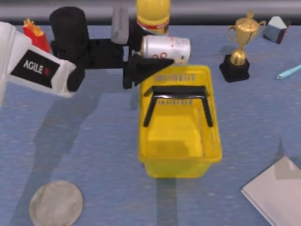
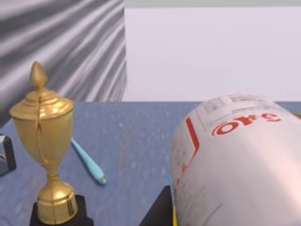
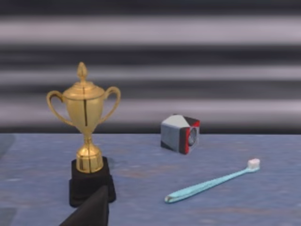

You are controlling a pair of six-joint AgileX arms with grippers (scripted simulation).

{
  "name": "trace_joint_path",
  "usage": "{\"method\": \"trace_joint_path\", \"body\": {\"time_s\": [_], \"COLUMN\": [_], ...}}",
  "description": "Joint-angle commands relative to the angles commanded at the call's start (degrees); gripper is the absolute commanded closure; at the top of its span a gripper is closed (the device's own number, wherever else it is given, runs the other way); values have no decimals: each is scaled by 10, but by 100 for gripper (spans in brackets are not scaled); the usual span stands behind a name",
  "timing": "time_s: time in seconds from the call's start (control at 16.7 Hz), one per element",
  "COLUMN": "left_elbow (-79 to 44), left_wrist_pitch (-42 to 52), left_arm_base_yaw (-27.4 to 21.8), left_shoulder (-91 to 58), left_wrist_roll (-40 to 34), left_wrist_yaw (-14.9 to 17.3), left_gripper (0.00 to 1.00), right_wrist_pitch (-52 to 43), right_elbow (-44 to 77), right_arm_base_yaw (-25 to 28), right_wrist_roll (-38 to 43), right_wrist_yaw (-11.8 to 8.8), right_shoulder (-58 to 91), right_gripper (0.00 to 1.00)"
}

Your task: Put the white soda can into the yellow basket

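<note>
As seen from the top view, the left gripper (image 1: 157, 61) grasps the white soda can (image 1: 165, 48), lying sideways above the far rim of the yellow basket (image 1: 180, 160); left wrist view: can (image 2: 240, 165) close beside gold trophy (image 2: 47, 150); right wrist view: trophy (image 3: 87, 141), toothbrush (image 3: 211, 183); right gripper's state cannot be told

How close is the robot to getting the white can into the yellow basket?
Partway. Done: the left end effector has the white soda can gripped and lifted, lying sideways in the grip. In hand: the can hangs at the far rim of the yellow basket, beside the yellow juice bottle. Left: move it over the opening and let go; the basket looks empty. The right arm is not in the top view.
</note>
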State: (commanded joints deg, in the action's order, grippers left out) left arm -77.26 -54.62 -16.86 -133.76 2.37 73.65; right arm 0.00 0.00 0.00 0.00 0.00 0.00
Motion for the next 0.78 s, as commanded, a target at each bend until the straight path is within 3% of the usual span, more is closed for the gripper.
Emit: {"method": "trace_joint_path", "body": {"time_s": [0.42,0.78], "left_elbow": [12,12], "left_wrist_pitch": [-58,-58], "left_arm_base_yaw": [4,4], "left_shoulder": [-48,-48], "left_wrist_roll": [-2,-2], "left_wrist_yaw": [-1,-1], "left_gripper": [100,55], "right_wrist_pitch": [0,0], "right_elbow": [0,0], "right_arm_base_yaw": [0,0], "right_wrist_roll": [0,0], "right_wrist_yaw": [0,0], "right_shoulder": [0,0], "right_gripper": [0,0]}}
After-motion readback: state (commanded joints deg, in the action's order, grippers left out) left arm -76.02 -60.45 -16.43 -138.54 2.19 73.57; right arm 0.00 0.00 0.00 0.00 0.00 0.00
